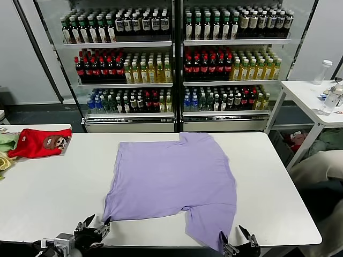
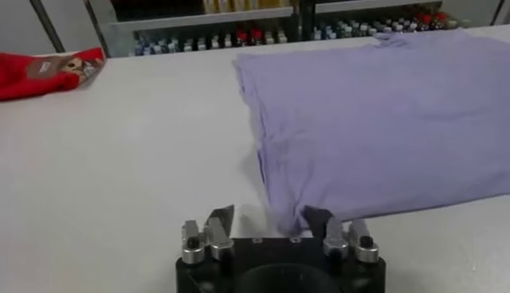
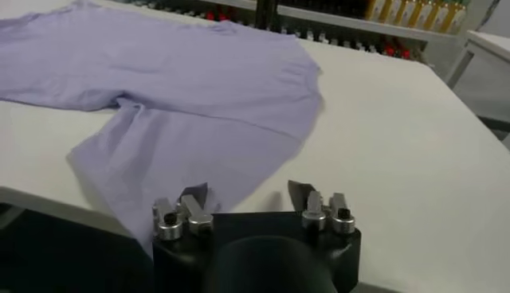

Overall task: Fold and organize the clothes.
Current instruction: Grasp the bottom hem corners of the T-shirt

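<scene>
The lavender T-shirt lies flat, plain side up, in the middle of the white table; one sleeve reaches the front edge. My left gripper is open at the front edge, its fingers either side of the shirt's near left corner; it shows in the left wrist view with the shirt beyond. My right gripper is open at the front edge, beside the near sleeve. In the right wrist view one finger stands over the sleeve edge of the shirt. Neither gripper holds anything.
A red garment with a brown patch lies at the table's far left, also in the left wrist view, next to green and yellow garments. Drink coolers stand behind. A small side table with bottles stands at right.
</scene>
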Action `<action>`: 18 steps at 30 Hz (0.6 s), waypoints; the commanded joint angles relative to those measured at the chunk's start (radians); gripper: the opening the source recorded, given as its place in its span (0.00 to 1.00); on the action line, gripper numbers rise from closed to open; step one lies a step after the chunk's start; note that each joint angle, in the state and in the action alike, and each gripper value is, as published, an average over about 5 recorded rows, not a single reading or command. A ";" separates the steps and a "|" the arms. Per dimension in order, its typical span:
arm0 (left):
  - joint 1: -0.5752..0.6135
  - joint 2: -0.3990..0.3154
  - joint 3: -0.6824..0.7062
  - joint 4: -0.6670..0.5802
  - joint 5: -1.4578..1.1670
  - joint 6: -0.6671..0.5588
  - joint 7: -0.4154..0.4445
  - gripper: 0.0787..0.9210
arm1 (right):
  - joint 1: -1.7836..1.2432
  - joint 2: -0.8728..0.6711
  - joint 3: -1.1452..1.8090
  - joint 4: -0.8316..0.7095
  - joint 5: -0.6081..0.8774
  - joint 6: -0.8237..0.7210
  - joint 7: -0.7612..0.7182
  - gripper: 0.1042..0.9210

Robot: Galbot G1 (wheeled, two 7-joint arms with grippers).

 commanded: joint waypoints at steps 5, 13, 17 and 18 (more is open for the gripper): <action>-0.003 -0.005 0.031 0.011 0.022 -0.005 0.012 0.33 | 0.000 0.004 -0.007 -0.002 0.054 -0.027 -0.001 0.21; 0.042 0.002 0.012 -0.049 0.025 -0.030 0.007 0.07 | -0.017 -0.035 0.092 0.089 0.154 -0.039 -0.063 0.01; 0.107 0.012 -0.001 -0.094 0.044 -0.051 -0.005 0.01 | -0.086 -0.070 0.197 0.162 0.203 -0.060 -0.099 0.01; 0.125 0.014 -0.001 -0.103 0.050 -0.056 -0.009 0.01 | -0.106 -0.077 0.219 0.179 0.206 -0.064 -0.106 0.01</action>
